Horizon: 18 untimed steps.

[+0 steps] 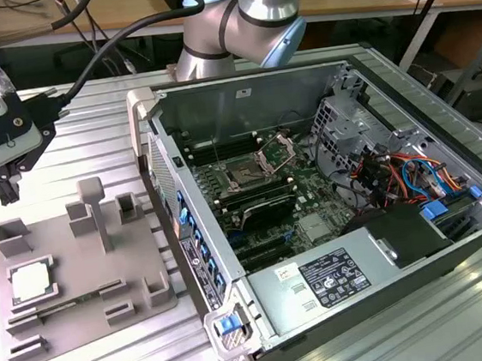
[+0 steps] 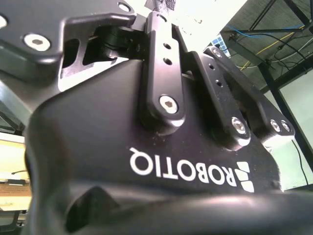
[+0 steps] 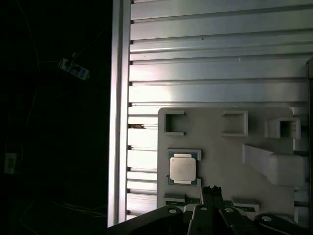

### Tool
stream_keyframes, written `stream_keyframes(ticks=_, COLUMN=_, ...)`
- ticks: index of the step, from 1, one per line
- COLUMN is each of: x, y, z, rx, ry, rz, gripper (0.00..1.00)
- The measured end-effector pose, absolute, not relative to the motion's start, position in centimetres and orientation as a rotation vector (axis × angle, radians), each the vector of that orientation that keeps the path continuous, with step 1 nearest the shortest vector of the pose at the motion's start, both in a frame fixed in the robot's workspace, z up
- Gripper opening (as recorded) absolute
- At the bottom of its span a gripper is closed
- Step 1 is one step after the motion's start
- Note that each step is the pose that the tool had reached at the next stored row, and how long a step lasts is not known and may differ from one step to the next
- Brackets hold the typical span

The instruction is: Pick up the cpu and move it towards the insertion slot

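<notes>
the gripper (image 1: pixel 4 188), fingertips drawn together on nothing, is held above the far edge of the fixture plate (image 1: pixel 78 267) at the exterior view's left, while the cpu (image 1: pixel 34 281) is seated flat on the plate to the near side of the gripper, well apart from the insertion slot (image 1: pixel 247 175).

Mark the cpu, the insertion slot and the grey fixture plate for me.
cpu (image 3: pixel 183 169): first wrist view, middle of its metal top.
insertion slot (image 1: pixel 245 177): exterior view, dark centre of the socket.
grey fixture plate (image 1: pixel 74 271): exterior view, bare flat part beside the cpu.
</notes>
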<state>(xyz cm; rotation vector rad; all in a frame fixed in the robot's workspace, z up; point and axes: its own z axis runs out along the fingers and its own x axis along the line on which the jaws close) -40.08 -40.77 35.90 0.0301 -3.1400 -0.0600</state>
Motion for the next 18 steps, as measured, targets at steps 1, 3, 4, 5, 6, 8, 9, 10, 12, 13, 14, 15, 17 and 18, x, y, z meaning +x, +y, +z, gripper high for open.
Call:
stream_keyframes(ticks=1, x=-40.09, y=-40.77, z=35.89, rx=0.030, ry=-3.140, rz=-0.060, gripper=0.11)
stream_keyframes(ticks=3, x=-40.11, y=-40.77, z=35.89, rx=0.030, ry=-3.140, rz=-0.060, gripper=0.11)
stream_keyframes(ticks=4, x=-40.11, y=-40.77, z=35.88, rx=0.030, ry=-3.140, rz=-0.060, gripper=0.11)
stream_keyframes(ticks=5, x=-40.12, y=-40.77, z=35.88, rx=0.030, ry=-3.140, rz=-0.060, gripper=0.11)
stream_keyframes(ticks=6, x=-40.13, y=-40.77, z=35.88, rx=0.030, ry=-3.140, rz=-0.060, gripper=0.11)
stream_keyframes(ticks=8, x=-40.16, y=-40.77, z=35.87, rx=0.030, ry=-3.140, rz=-0.060, gripper=0.11)
stream_keyframes(ticks=9, x=-40.17, y=-40.77, z=35.86, rx=0.030, ry=-3.140, rz=-0.060, gripper=0.11)
stream_keyframes(ticks=10, x=-40.19, y=-40.77, z=35.86, rx=0.030, ry=-3.140, rz=-0.060, gripper=0.11)
stream_keyframes(ticks=12, x=-40.31, y=-40.77, z=35.82, rx=0.030, ry=-3.140, rz=-0.060, gripper=0.11)
stream_keyframes(ticks=13, x=-40.32, y=-40.77, z=35.81, rx=0.030, ry=-3.140, rz=-0.060, gripper=0.11)
stream_keyframes(ticks=14, x=-40.39, y=-40.77, z=35.70, rx=0.030, ry=-3.140, rz=-0.060, gripper=0.11)
stream_keyframes(ticks=15, x=-40.40, y=-40.77, z=35.54, rx=0.030, ry=-3.140, rz=-0.060, gripper=0.11)
stream_keyframes(ticks=17, x=-40.40, y=-40.77, z=35.53, rx=0.030, ry=-3.140, rz=-0.060, gripper=0.11)
stream_keyframes(ticks=18, x=-40.40, y=-40.78, z=35.50, rx=0.030, ry=-3.140, rz=-0.060, gripper=0.11)
